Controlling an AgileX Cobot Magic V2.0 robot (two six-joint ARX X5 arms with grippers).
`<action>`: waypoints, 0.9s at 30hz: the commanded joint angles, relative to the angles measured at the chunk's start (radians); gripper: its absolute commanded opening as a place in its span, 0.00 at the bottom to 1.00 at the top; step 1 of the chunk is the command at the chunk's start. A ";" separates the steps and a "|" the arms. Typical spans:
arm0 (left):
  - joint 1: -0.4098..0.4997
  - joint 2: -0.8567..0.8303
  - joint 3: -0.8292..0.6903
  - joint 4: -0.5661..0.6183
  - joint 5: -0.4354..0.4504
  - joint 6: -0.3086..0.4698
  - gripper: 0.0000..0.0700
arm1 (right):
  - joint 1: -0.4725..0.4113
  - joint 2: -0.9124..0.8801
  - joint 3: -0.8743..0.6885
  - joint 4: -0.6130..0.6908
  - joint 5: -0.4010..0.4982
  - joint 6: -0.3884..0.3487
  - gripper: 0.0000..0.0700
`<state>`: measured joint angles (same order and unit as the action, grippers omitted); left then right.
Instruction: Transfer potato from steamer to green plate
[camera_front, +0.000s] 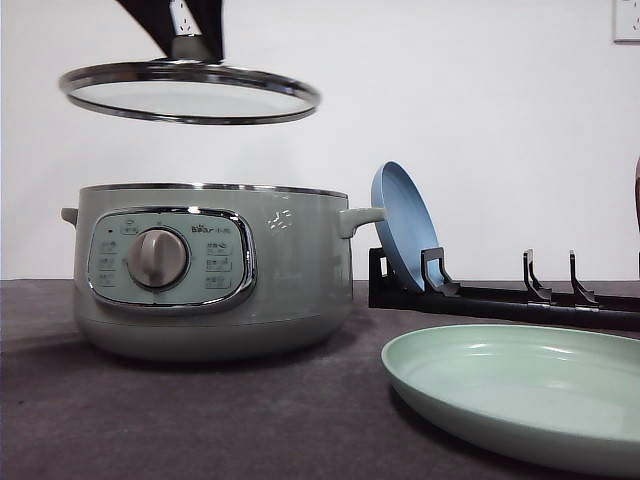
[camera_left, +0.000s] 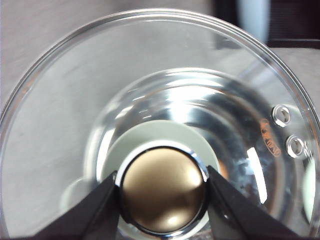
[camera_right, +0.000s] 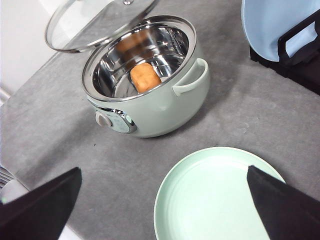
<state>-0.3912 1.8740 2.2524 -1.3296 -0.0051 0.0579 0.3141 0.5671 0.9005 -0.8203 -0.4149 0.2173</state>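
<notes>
The sage-green steamer (camera_front: 215, 270) stands open on the left of the table. Inside its steel bowl lies the orange-brown potato (camera_right: 145, 76). My left gripper (camera_left: 162, 197) is shut on the knob of the glass lid (camera_front: 190, 92), which hangs level well above the pot. The front view has that gripper (camera_front: 193, 42) at the top edge. The pale green plate (camera_right: 220, 197) lies flat to the right of the steamer, bare. My right gripper (camera_right: 162, 172) hovers high over the plate's near-pot edge, its fingers (camera_right: 45, 205) spread wide with nothing between them.
A blue plate (camera_front: 403, 225) leans upright in a black rack (camera_front: 500, 295) behind the green plate (camera_front: 520, 390). The steamer (camera_right: 145, 85) has side handles sticking out. Grey table surface lies between pot and plate.
</notes>
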 joint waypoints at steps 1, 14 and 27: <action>0.014 -0.022 0.045 0.027 -0.007 0.002 0.00 | 0.004 0.006 0.014 0.011 0.004 0.011 0.96; 0.232 -0.035 0.045 0.016 -0.007 0.005 0.00 | 0.004 0.006 0.014 0.011 0.004 0.010 0.96; 0.414 -0.035 0.045 0.012 -0.006 -0.001 0.00 | 0.004 0.006 0.014 0.012 0.003 0.003 0.96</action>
<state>0.0211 1.8553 2.2520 -1.3435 -0.0128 0.0604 0.3141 0.5671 0.9005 -0.8203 -0.4149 0.2172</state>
